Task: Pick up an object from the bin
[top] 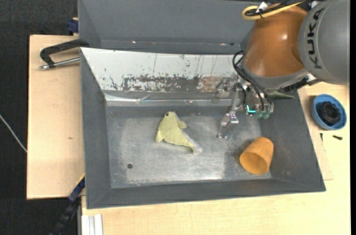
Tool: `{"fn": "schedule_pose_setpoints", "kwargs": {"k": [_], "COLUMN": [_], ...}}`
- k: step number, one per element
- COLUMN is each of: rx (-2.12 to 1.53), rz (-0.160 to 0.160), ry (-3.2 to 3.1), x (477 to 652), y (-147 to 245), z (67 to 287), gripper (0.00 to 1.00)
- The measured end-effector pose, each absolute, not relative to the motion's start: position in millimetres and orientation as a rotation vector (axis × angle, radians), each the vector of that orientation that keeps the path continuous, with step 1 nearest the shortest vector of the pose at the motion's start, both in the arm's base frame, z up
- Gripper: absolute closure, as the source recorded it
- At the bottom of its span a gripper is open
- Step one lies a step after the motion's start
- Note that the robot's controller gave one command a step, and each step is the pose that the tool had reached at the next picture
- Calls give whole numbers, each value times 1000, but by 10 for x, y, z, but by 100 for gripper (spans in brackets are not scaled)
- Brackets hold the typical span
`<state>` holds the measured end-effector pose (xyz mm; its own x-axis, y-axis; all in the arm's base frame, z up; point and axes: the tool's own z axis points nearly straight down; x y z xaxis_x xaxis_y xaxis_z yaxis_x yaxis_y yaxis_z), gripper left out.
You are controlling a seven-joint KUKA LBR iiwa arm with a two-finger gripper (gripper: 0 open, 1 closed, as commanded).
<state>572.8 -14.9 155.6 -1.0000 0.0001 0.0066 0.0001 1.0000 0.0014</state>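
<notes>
Bin (94, 134): grey metal; the back wall carries a band of dark brown speckles and scratches. Soft toy (173, 131): pale yellow-green, plain. Cup (257, 155): orange, plain. Arm cover (275, 42): glossy orange-brown.

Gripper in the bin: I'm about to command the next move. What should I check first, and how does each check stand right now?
1. Gripper over a target: not ok. It stands over bare floor of the bin, between the two things.
2. Orange cup free to grasp: ok. It lies on its side at the front right, nearest the gripper, touching no other thing.
3. Yellow-green soft toy free to grasp: ok. It lies alone mid-bin, left of the gripper.
4. Gripper height above the floor: cannot tell.
5. Room between cup and right wall: cannot tell.
</notes>
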Motion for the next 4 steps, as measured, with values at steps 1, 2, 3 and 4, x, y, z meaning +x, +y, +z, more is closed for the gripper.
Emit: {"fn": "schedule_pose_setpoints", "kwargs": {"k": [1,2,3,4], "rx": [73,47,41,23], "rz": [-3,-8,-6,-7], "ry": [-3143,-3147,-3152,-3155], "x": [5711,5491,5513,5414], "y": [620,1291,1257,1362], "z": [717,729,741,2176], "gripper": [0,0,100,100]}}
